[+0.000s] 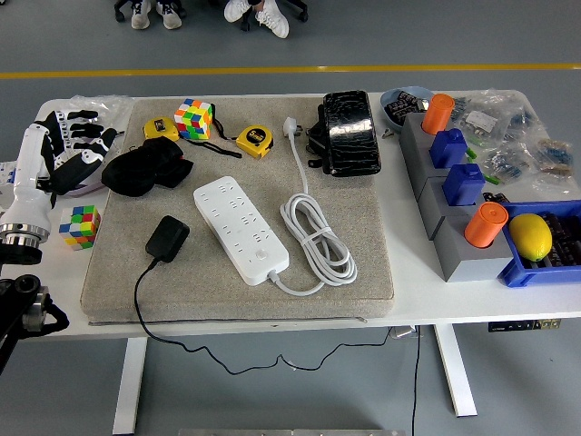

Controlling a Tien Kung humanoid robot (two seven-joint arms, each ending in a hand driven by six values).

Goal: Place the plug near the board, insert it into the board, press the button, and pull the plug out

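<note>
**Plug and power strip lie apart on the mat**

Meanwhile the left hand (73, 145) sits at the left end of the desk (399, 227), its white and black fingers (83, 132) loosely spread and holding nothing. It rests just left of a black pouch (145, 168) and beyond a small colour cube (79, 225).

On the grey mat (218, 282) the black plug (167, 238) lies flat near the front left, its thin black cord (138, 300) curling off the mat edge and hanging below the desk. Just to its right, not touching, lies the white power strip (241, 229), set at a slant, with its own white cable (318, 241) coiled beside it and running up to a white plug end (290, 127) near the far edge.

Along the far side of the mat are a second colour cube (193, 118), two yellow tape measures (254, 141) and a black wrapped box (348, 132).

At the right end of the desk stands a grey rack (454, 245) carrying orange cylinders (486, 223) and blue blocks (463, 184), and a blue bin (536, 272) holding a lemon (530, 235). Small bagged parts (522, 150) lie behind them.

Shoes (257, 11) of someone seated show at the top edge.
</note>
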